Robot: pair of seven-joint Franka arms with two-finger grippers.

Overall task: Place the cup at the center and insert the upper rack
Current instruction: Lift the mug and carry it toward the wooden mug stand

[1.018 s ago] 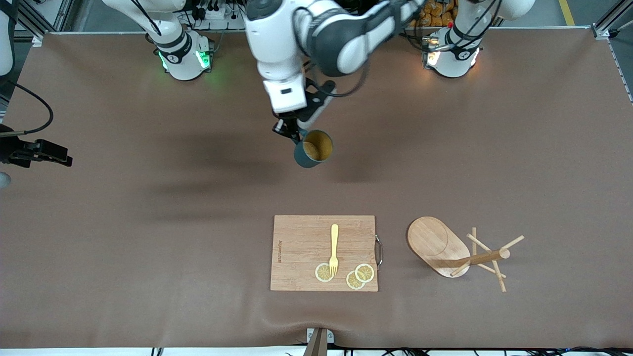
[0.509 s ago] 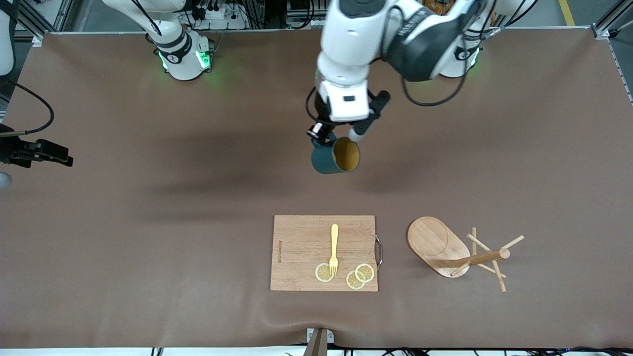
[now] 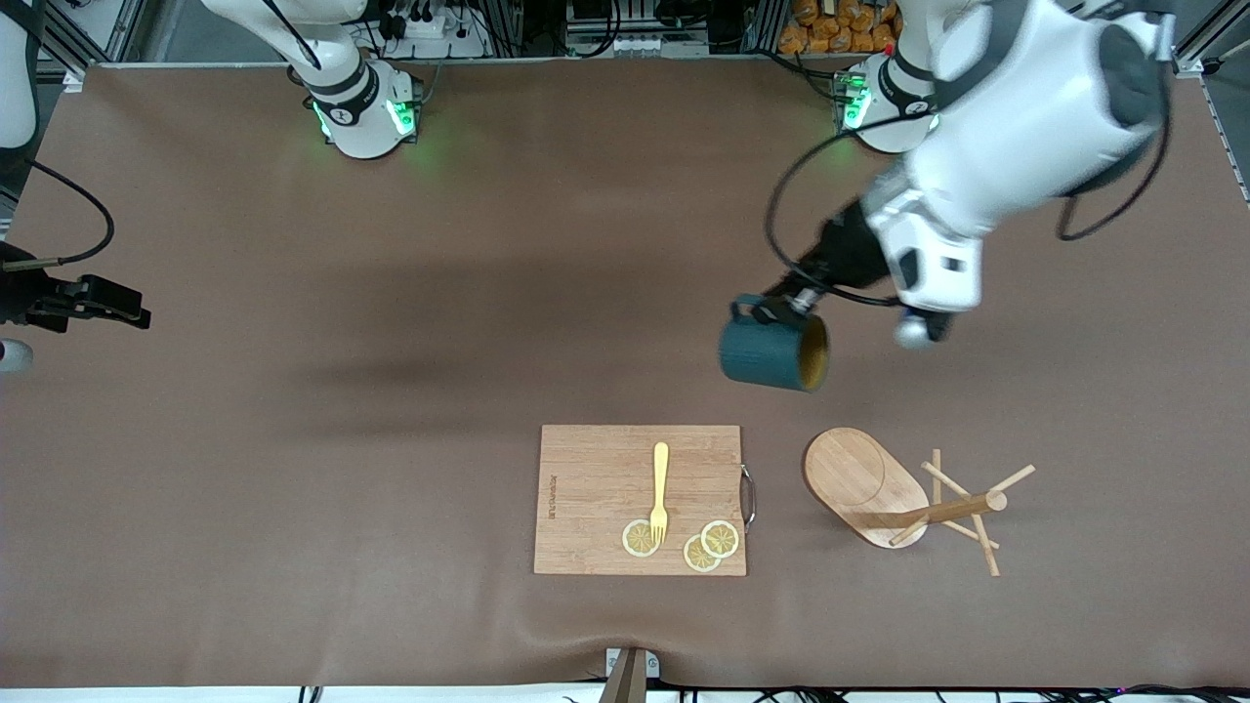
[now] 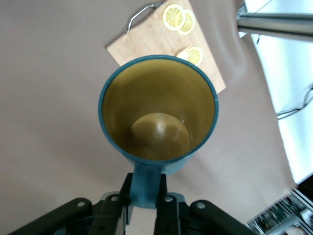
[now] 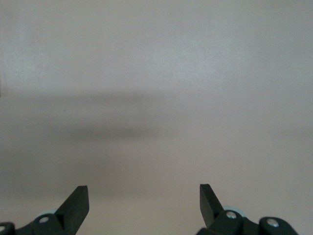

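The board [image 3: 640,499] lies on the bench [image 3: 293,488] nearest the front camera, carrying a fork [image 3: 660,491] and three lemon slices [image 3: 720,538]. Beside it, toward my left arm's end, the rack [image 3: 903,496] stands upright: oval base flat on the bench, post and pegs rising from it. My left gripper [image 3: 781,305] hangs over bare bench just farther from the camera than the rack, jaws clamped on the handle of the cup [image 3: 773,353]. The cup is off the bench and tilted, mouth sideways toward my left arm's end. My right gripper [image 5: 144,198] waits over bare bench at the right arm's end, jaws wide apart, holding nothing.
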